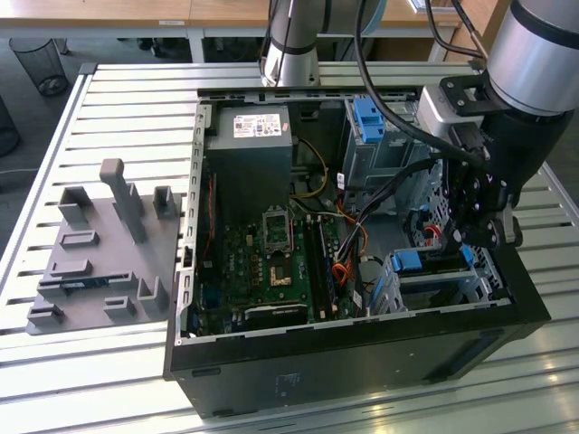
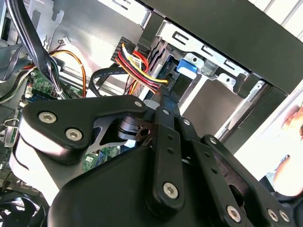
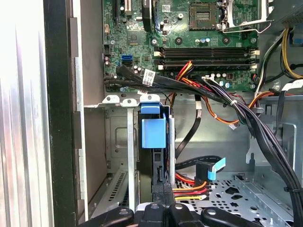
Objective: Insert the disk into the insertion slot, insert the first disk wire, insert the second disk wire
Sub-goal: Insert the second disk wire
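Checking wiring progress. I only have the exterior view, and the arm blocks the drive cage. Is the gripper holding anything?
Observer: Yes. In the second wrist view the gripper is shut on the black plug of the red-yellow-black wires, right by the end of the disk.
Operator: And the other wire?
Observer: It looks plugged in. In the first wrist view the flat black wire runs up to the end of the disk.
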You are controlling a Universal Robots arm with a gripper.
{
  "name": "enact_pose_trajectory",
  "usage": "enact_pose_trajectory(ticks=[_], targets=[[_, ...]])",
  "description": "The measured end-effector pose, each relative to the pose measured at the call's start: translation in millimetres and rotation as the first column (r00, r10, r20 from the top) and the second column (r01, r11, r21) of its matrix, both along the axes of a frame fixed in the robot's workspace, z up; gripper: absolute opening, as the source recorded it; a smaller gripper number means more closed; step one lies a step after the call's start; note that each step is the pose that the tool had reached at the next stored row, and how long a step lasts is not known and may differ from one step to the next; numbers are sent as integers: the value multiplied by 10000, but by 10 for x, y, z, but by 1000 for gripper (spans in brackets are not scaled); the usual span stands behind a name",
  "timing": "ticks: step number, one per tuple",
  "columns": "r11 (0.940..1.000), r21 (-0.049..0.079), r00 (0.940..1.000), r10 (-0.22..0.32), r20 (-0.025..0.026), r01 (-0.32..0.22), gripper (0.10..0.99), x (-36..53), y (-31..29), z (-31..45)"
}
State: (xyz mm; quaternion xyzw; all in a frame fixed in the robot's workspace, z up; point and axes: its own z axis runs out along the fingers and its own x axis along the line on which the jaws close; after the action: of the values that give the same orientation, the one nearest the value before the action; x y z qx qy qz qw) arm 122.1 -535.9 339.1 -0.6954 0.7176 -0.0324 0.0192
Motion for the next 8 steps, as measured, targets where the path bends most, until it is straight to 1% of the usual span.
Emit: enact_pose_trajectory(ticks=[8], targets=[[10000, 2, 10000, -4, 0, 4, 106, 0, 0, 16]])
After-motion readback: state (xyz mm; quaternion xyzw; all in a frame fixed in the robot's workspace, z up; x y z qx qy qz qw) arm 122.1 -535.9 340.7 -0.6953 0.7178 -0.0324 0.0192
